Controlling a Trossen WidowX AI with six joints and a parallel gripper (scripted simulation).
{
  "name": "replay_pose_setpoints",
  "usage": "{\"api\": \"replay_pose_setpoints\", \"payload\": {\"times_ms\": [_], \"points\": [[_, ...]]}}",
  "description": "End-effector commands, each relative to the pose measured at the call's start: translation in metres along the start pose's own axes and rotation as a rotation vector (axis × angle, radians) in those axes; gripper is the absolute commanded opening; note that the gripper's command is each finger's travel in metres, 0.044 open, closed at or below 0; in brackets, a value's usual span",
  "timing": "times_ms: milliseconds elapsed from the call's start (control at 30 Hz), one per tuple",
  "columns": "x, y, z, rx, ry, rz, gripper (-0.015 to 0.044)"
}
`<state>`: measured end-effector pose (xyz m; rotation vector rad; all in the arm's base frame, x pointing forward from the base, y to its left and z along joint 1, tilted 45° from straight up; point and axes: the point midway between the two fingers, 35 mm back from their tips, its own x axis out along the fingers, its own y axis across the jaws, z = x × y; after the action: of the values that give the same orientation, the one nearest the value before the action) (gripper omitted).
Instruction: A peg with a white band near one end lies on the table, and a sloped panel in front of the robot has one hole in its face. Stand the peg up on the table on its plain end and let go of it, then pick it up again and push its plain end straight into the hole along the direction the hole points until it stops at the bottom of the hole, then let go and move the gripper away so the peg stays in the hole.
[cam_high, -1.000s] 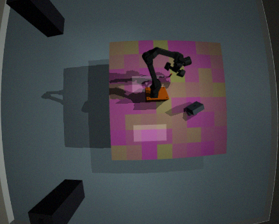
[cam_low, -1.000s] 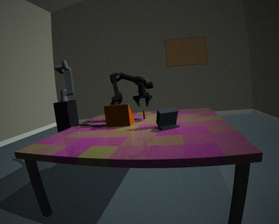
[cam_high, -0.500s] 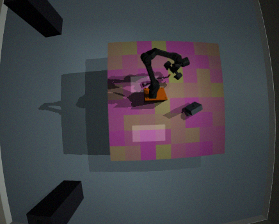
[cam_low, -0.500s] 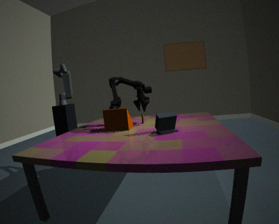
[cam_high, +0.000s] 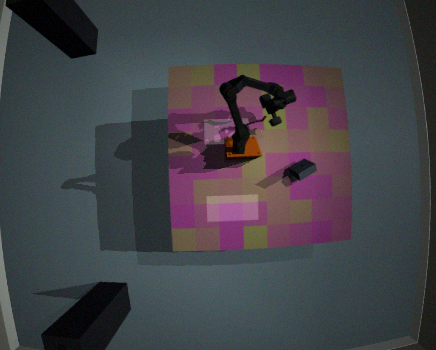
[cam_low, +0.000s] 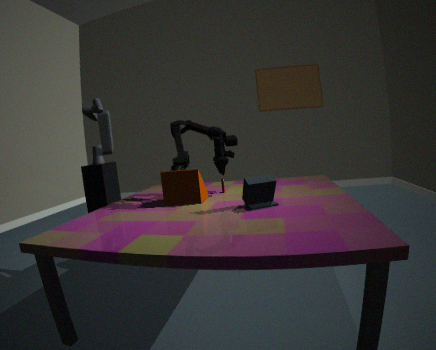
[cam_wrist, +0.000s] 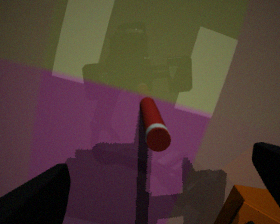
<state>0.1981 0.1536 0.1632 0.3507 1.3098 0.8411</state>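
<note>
Legible texts, labels, brands, numbers, signs: none to be read in any view

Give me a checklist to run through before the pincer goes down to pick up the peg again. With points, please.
1. Peg (cam_low: 223, 185) (cam_wrist: 151, 114) upright on the table (cam_high: 280, 220) (cam_low: 210, 225) (cam_wrist: 60, 115): ok.
2. White band (cam_wrist: 156, 128) at the top, plain end down: ok.
3. Pincer (cam_high: 270, 120) (cam_low: 223, 173) (cam_wrist: 164, 163) open: ok.
4. Pincer free of any load: ok.
5. Fingers lowered around the peg: not ok, they're above it.
6. Hole's position and direction confirmed: cannot tell.
</note>
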Motion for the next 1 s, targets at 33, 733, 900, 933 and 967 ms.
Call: {"api": "replay_pose_setpoints", "payload": {"times_ms": [33, 733, 900, 933, 967], "points": [[0.0013, -0.0011, 0.0001, 0.105, 0.001, -0.004, 0.044], [0.0046, -0.0009, 0.0, 0.612, 0.001, -0.003, 0.044], [0.0053, -0.0009, 0.0, 0.716, 0.0, -0.003, 0.044], [0.0053, -0.0009, 0.0, 0.72, 0.0, -0.003, 0.044], [0.0053, -0.0009, 0.0, 0.72, 0.0, -0.003, 0.044]]}}
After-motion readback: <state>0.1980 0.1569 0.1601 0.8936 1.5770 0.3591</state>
